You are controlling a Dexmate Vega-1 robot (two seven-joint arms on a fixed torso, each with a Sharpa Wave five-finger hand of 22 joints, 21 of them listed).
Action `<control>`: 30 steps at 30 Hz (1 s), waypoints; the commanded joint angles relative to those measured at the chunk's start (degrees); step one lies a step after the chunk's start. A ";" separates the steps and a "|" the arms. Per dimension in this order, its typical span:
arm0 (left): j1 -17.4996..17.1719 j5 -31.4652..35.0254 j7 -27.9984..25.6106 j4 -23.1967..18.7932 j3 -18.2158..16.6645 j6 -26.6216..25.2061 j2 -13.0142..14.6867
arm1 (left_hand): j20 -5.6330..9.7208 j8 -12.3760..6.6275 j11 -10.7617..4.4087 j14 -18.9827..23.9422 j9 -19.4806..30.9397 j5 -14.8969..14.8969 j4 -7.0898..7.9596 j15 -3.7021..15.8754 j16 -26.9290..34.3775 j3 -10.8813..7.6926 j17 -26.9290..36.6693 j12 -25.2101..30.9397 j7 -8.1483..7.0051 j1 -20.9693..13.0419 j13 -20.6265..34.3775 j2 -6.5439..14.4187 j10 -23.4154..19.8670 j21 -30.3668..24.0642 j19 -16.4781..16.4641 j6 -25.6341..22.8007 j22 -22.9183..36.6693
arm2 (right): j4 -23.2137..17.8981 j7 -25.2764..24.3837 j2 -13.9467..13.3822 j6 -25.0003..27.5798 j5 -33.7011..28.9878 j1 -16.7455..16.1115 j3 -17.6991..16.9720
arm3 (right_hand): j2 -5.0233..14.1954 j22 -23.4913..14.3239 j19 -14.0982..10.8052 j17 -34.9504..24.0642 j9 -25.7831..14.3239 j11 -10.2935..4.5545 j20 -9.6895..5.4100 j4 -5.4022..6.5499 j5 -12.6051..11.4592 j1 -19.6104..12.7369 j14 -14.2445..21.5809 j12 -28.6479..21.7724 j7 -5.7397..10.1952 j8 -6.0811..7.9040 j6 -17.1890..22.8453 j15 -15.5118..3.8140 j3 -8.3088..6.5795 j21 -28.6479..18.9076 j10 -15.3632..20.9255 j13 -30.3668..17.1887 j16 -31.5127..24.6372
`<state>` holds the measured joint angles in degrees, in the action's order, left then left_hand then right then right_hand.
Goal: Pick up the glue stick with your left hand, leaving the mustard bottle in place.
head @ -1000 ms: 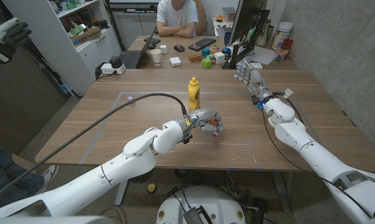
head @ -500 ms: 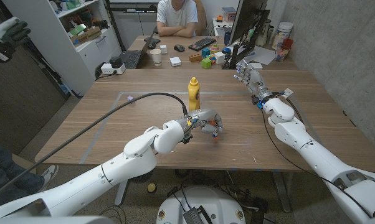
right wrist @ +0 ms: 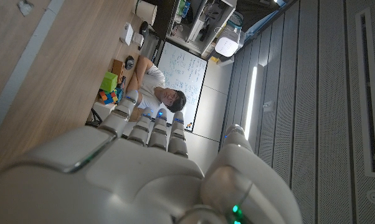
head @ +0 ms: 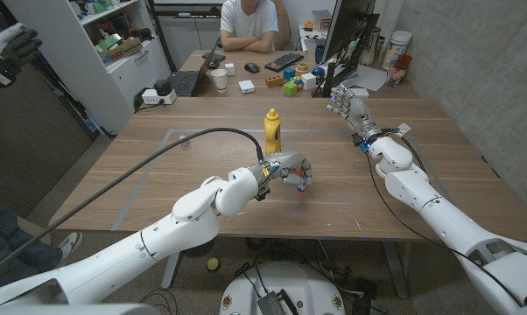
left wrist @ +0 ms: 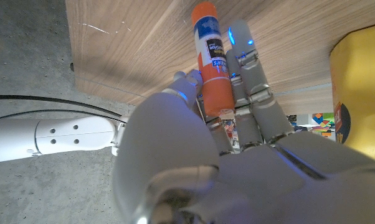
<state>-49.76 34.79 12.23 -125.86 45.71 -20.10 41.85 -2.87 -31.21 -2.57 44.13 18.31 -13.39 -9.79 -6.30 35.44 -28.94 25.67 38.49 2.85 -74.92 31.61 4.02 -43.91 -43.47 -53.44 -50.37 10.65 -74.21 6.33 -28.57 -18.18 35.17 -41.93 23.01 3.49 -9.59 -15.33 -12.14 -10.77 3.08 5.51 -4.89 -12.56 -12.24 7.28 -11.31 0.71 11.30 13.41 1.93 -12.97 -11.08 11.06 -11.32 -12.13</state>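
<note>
The left hand (head: 291, 171) grips the glue stick (left wrist: 211, 62) (orange, capped end jutting past the fingertips along the fingers' line) near desk (head: 202, 175) centre, at 5 o'clock from the mustard bottle (head: 271, 131). Nothing has visibly moved since earlier. The right hand (head: 347, 105) is open at 2 o'clock.

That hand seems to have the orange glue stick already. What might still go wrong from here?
Two things, I would guess. The left hand holds the glue stick only between its fingers, so it might slip out as the arm lifts. And the mustard bottle stands just behind that hand, near enough that a careless lift or swing might knock it over, though it should stay put.
</note>
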 commanded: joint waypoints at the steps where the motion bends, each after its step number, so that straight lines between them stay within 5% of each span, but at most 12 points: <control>1: 0.29 1.61 2.05 -2.20 -0.72 -1.16 0.97 | 0.85 -0.43 -1.63 10.89 0.16 -0.41 -0.10 14.18 -0.33 0.18 0.32 0.01 0.14 -1.04 6.08 0.18 -3.70 -0.55 1.57 -0.43 0.12 | -0.31 -0.42 0.16 0.37 -0.29 0.26 0.28 | 0.28 -0.21 -0.65 -0.06 -0.24 0.18 -0.09 -0.40 -0.21 0.37 0.30 -0.50 -0.01 0.32 0.58 -0.04 -0.30 -0.37 0.60 -0.13 -0.31; 30: 0.54 7.87 4.94 -8.46 -4.08 -1.28 2.14 | 0.21 -0.62 -1.74 11.39 0.36 -0.65 -0.11 13.83 -1.13 0.36 1.23 -0.74 -0.03 -1.04 6.88 0.15 -4.02 -1.63 2.82 -0.45 -0.08 | -3.11 -1.69 -0.62 1.78 -1.09 0.19 0.44 | 0.35 -0.21 -1.12 -0.07 -0.24 0.11 -0.02 -0.52 -0.22 0.42 0.73 -0.52 -0.24 0.31 0.82 -0.07 -0.37 -0.28 0.87 -0.15 -0.38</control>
<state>-49.21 40.54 16.31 -132.20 43.22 -21.66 43.83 -3.98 -31.44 -2.49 44.12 18.50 -13.60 -9.87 -6.31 34.46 -28.58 26.61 37.76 2.85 -74.99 31.61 4.08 -44.01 -44.72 -52.33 -50.36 10.38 -75.95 5.28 -28.82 -17.00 34.54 -41.52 23.32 3.49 -9.60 -16.12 -12.12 -10.77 3.39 5.53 -5.14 -12.56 -12.24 7.48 -11.31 0.40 11.30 13.72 1.73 -13.22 -11.08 11.37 -11.32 -12.13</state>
